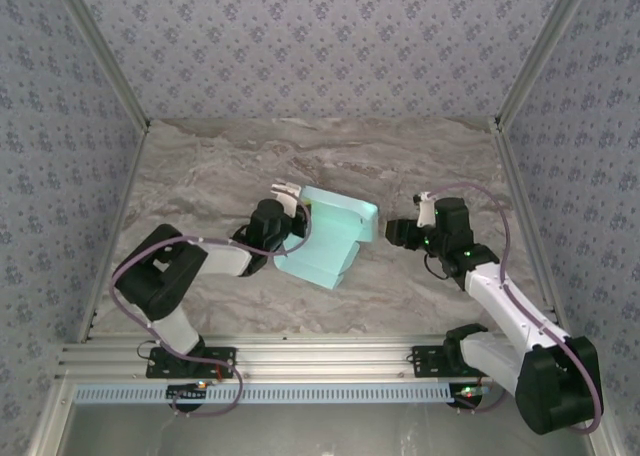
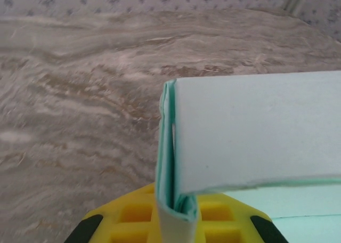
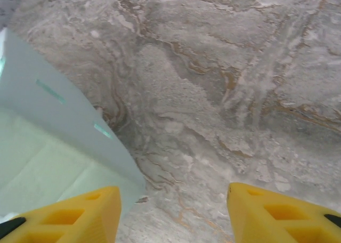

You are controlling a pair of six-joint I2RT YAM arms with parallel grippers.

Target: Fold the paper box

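The paper box (image 1: 330, 238) is a pale mint card piece, partly folded, lying mid-table with one wall raised. My left gripper (image 1: 292, 216) is shut on its left edge. In the left wrist view the folded card edge (image 2: 176, 200) is pinched between the yellow fingers (image 2: 133, 213), and a flap (image 2: 256, 131) stretches away to the right. My right gripper (image 1: 398, 232) stands open just right of the box, apart from it. The right wrist view has its yellow fingers (image 3: 69, 216) spread wide over bare table, with the box wall (image 3: 58, 120) at the left.
The marble-patterned table (image 1: 200, 176) is enclosed by patterned walls (image 1: 320, 36) at the back and sides. An aluminium rail (image 1: 320, 361) with the arm bases runs along the near edge.
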